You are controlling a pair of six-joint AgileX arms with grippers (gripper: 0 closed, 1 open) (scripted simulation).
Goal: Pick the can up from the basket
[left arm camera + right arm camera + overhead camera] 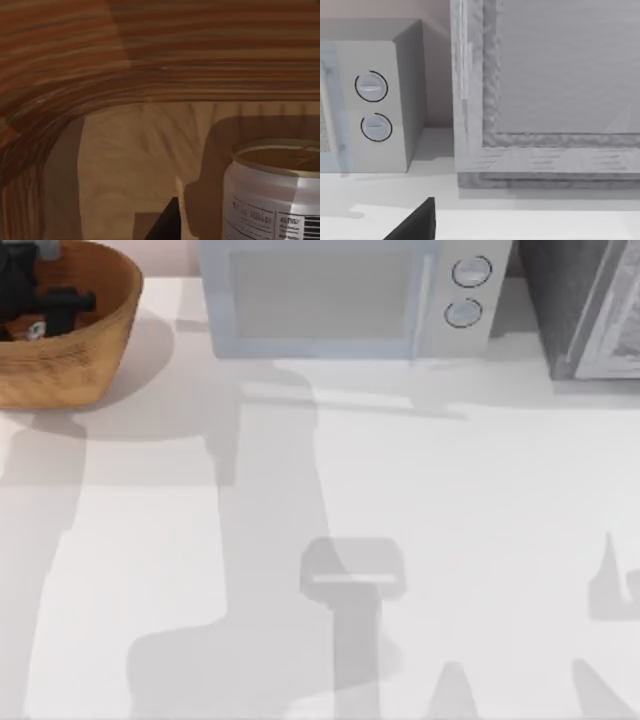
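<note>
A: Nearest the left wrist camera stands the can (272,192), upright on the basket floor, silver-white wall with printed text and a barcode, gold top showing.

B: And the basket (85,335) itself?

A: From above it sits at about ten o'clock on the table (300,490), at the far left corner. Its ribbed orange-brown inner wall curves right behind the can.

B: Left end effector (45,302)?

A: Down inside the basket, a dark shape against the weave. One dark fingertip (167,222) pokes into the wrist view just beside the can, not touching it. Whether it is released or clenched, I cannot tell.

B: Moving right?

A: Microwave (345,295) at twelve o'clock with two round dials, then a grey cabinet (585,305) at two o'clock.

B: Right arm?

A: Its wrist camera faces the microwave and cabinet; a dark finger (417,225) edges in. Its state I cannot tell either.
</note>
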